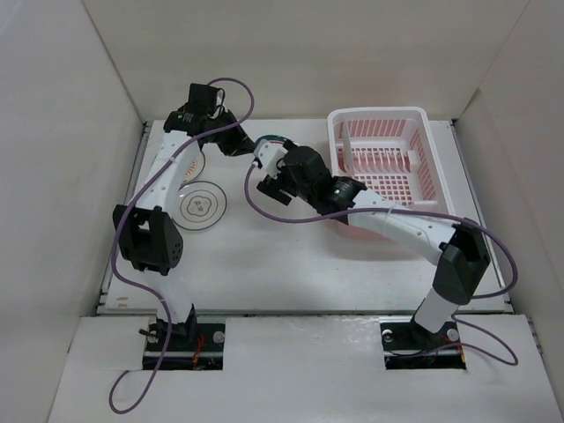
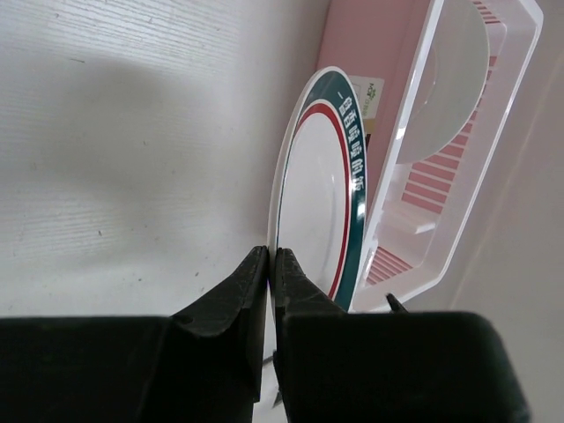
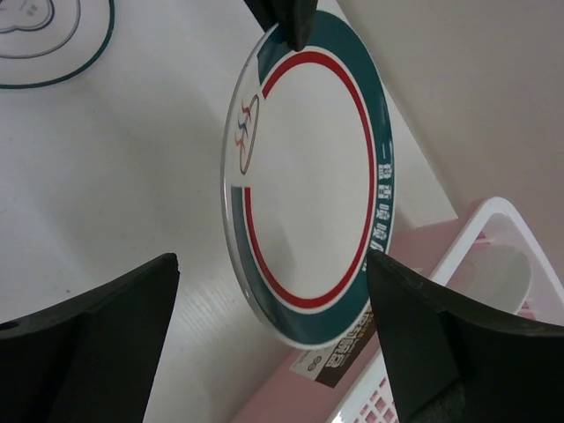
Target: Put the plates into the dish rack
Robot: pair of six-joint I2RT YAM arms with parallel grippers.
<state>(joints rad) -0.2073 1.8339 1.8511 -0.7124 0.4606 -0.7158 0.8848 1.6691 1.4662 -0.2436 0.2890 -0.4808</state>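
Observation:
My left gripper (image 2: 271,260) is shut on the edge of the teal-rimmed plate (image 2: 322,194) and holds it upright above the table, just left of the pink dish rack (image 2: 458,176). In the top view the left gripper (image 1: 249,144) and this plate (image 1: 266,141) are at the back centre. My right gripper (image 3: 271,260) is open, its jaws wide either side of the plate's lower part (image 3: 308,176), not touching it. The plate with black wavy rings (image 1: 201,204) lies flat on the table. One white plate (image 1: 348,145) stands in the rack (image 1: 414,159).
Another plate (image 1: 188,167) lies partly hidden under the left arm. White walls enclose the table on the left, back and right. The right arm's purple cable (image 1: 264,211) hangs over the table's middle.

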